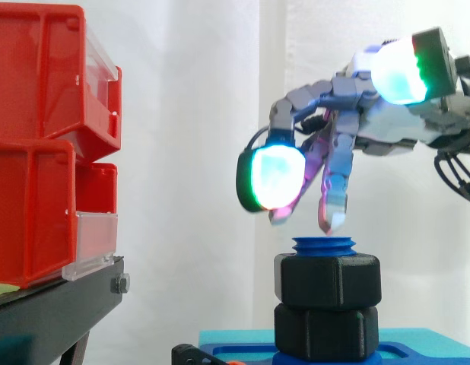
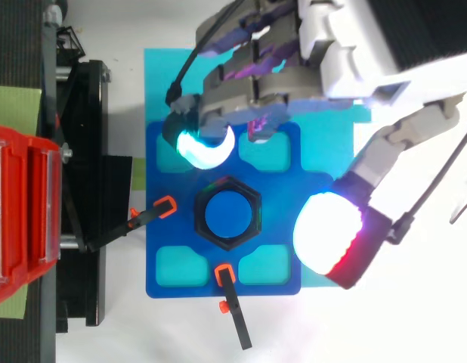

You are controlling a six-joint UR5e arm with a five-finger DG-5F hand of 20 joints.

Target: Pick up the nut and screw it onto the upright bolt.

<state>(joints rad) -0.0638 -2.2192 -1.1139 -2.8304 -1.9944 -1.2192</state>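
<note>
Far L of the hand (image 1: 379, 133), red bins (image 1: 37, 152) sit stacked on a black stand (image 1: 52, 304). Nearer, below the hand, a blue plate (image 2: 162, 280) lies on a cyan mat (image 2: 158, 91), w/ two orange-tipped clamps (image 2: 146, 215) on its L and lower edges in top view. At plate centre the blue bolt (image 1: 324, 245) stands upright. The black nut (image 1: 327, 280) sits around it near the top, above a second black hex piece (image 1: 326, 331). The hand hangs over the bolt, fingers spread & slack, holding nothing. Fingertips (image 1: 331, 219) point down just above the bolt top w/ a small gap, apart from the nut. One big glowing pad (image 2: 328, 231) lies off to the nut's R in top view.
</note>
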